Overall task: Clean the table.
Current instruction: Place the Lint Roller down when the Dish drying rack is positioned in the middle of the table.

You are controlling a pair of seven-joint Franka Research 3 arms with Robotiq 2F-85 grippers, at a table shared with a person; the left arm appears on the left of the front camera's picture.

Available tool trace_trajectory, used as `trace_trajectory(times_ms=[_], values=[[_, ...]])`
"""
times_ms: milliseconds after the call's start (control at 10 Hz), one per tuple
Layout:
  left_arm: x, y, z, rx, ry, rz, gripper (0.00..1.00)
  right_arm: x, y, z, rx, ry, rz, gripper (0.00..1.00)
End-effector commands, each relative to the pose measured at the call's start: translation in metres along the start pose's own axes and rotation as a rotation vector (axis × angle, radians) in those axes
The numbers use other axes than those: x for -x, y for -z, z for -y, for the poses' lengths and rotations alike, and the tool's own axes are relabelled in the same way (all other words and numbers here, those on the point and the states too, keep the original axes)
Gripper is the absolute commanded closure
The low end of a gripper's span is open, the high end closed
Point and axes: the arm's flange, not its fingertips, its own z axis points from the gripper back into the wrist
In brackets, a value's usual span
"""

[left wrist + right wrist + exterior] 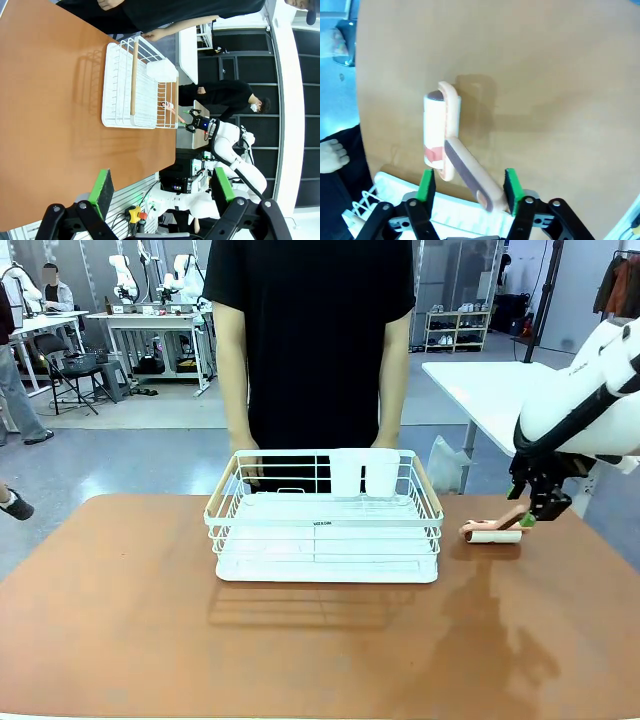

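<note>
Count: one lint roller (pixel 492 534), one white wire rack (pixel 324 516) on table (pixel 120 630) | rack contents: two white cups (pixel 363 472) | right gripper (pixel 468 186): straddling roller handle, jaws apart | left gripper (pixel 162 188): spread wide, holding nothing

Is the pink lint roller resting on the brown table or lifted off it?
Resting on it: the pink lint roller rests on the terracotta table, with the right gripper open around its raised handle.
</note>
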Motion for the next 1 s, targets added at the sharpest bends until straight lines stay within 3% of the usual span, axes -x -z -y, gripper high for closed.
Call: trace_trajectory(times_ms=[0, 200, 400, 500, 900], values=[[0.002, -0.003, 0.002, 0.018, 0.009, 0.001, 0.00, 0.012, -0.023, 0.011, 0.085, 0.025, 0.025, 0.00], [0.002, -0.003, 0.002, 0.018, 0.009, 0.001, 0.00, 0.014, -0.033, 0.014, 0.134, 0.037, 0.013, 0.00], [0.002, -0.003, 0.002, 0.018, 0.009, 0.001, 0.00, 0.007, -0.038, 0.007, 0.099, 0.069, 0.016, 0.00], [0.002, -0.003, 0.002, 0.018, 0.009, 0.001, 0.00, 0.007, -0.031, 0.015, 0.120, 0.006, 0.001, 0.00], [0.002, -0.003, 0.002, 0.018, 0.009, 0.001, 0.00, 0.007, -0.031, 0.015, 0.120, 0.006, 0.001, 0.00]])
